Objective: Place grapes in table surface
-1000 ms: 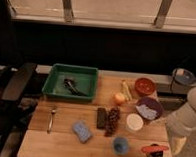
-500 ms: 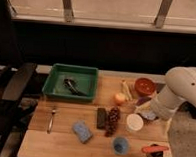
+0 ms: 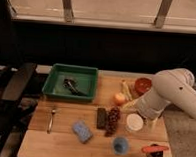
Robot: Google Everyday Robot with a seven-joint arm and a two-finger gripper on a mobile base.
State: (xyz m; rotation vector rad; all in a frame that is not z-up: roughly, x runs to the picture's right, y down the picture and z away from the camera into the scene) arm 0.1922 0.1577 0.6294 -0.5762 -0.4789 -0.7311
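Note:
The grapes [image 3: 111, 121], a long bunch of dark reddish-purple berries, lie on the light wooden table surface [image 3: 62, 141] near its middle. They lie right beside a flat black bar [image 3: 101, 118]. My white arm [image 3: 173, 92] reaches in from the right and bends down over the right part of the table. My gripper [image 3: 146, 115] is at the arm's low end, to the right of the grapes and just above a white cup [image 3: 134, 122]. It is apart from the grapes.
A green tray [image 3: 56, 88] holding a dark object stands at the back left. A fork [image 3: 51, 120], a blue sponge [image 3: 82, 130], a blue cup [image 3: 120, 144], an orange fruit [image 3: 120, 98], a banana [image 3: 126, 88], a red bowl [image 3: 142, 85] and a red-topped item [image 3: 155, 149] are on the table.
My arm has swung in from the right edge and moved left over the table's right side, toward the white cup. The grapes and the other objects have not moved.

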